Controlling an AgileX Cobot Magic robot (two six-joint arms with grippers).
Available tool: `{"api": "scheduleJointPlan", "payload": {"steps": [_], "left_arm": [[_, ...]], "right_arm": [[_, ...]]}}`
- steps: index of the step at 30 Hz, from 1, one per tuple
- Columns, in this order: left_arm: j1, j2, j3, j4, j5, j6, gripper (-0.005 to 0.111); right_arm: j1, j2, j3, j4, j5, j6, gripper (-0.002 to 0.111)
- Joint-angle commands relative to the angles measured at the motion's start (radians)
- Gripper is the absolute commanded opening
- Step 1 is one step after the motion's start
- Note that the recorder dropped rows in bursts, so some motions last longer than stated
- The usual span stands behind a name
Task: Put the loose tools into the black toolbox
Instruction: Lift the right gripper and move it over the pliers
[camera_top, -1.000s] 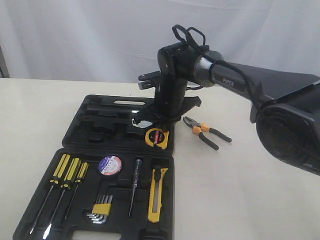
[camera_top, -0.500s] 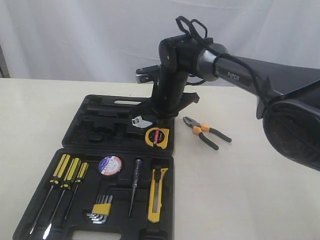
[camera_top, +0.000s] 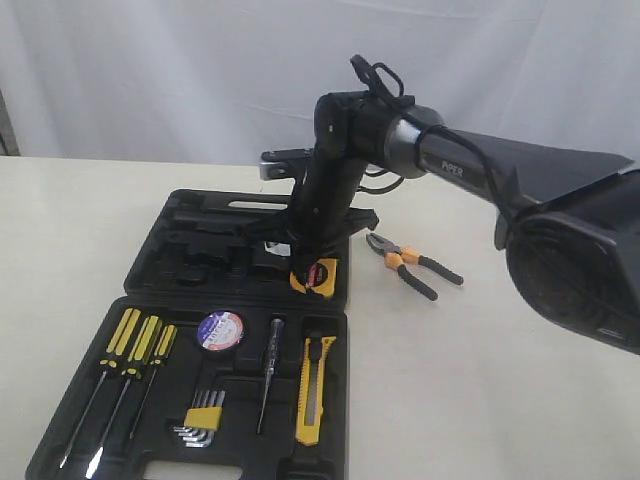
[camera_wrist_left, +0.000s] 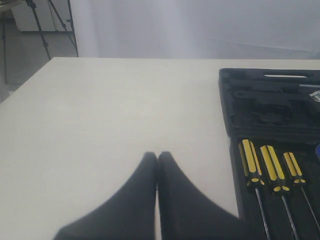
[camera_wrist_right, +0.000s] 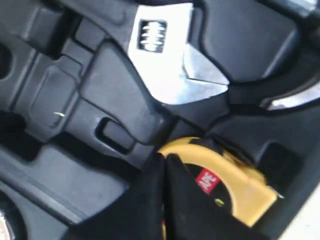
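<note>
The black toolbox (camera_top: 190, 225) lies open on the table in two halves. A yellow tape measure (camera_top: 318, 277) sits at the near right corner of the far half. My right gripper (camera_top: 298, 262) is shut with its tips down against the tape measure's edge; in the right wrist view the shut gripper (camera_wrist_right: 164, 159) touches the tape measure (camera_wrist_right: 235, 180) without holding it. The pliers (camera_top: 410, 262) lie on the table right of the box. The utility knife (camera_top: 313, 390) and the tape roll (camera_top: 220, 330) rest in the near half. My left gripper (camera_wrist_left: 157, 156) is shut over bare table, left of the toolbox (camera_wrist_left: 265, 100).
A silver adjustable wrench (camera_wrist_right: 170, 65) lies in a recess just beyond the tape measure. Three screwdrivers (camera_top: 125, 365), a hex key bundle (camera_top: 205, 412) and a thin tester screwdriver (camera_top: 270, 370) fill the near half. A white curtain hangs behind the table.
My right gripper lifted off the far half, showing the wrench, then came back down onto the tape measure. The tools have not moved.
</note>
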Motion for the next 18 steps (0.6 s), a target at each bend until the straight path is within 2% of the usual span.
{"api": "scheduleJointPlan", "payload": {"steps": [1,9,12,15,18], "left_arm": [[-0.005,-0.001,0.003,-0.008,-0.008,-0.004,0.0],[-0.005,-0.001,0.003,-0.008,-0.008,-0.004,0.0],[-0.005,-0.001,0.003,-0.008,-0.008,-0.004,0.0],[-0.005,-0.001,0.003,-0.008,-0.008,-0.004,0.0],[-0.005,-0.001,0.003,-0.008,-0.008,-0.004,0.0]], "right_arm": [[-0.002,0.027,0.021,-0.029,0.025,-0.013,-0.001],[-0.014,-0.157,0.021,-0.095,-0.007,-0.04,-0.001],[-0.084,-0.204,0.021,-0.077,0.058,-0.12,-0.001],[-0.194,-0.219,0.021,-0.052,0.131,-0.348,-0.001],[-0.264,-0.217,0.021,-0.044,0.116,-0.392,-0.001]]}}
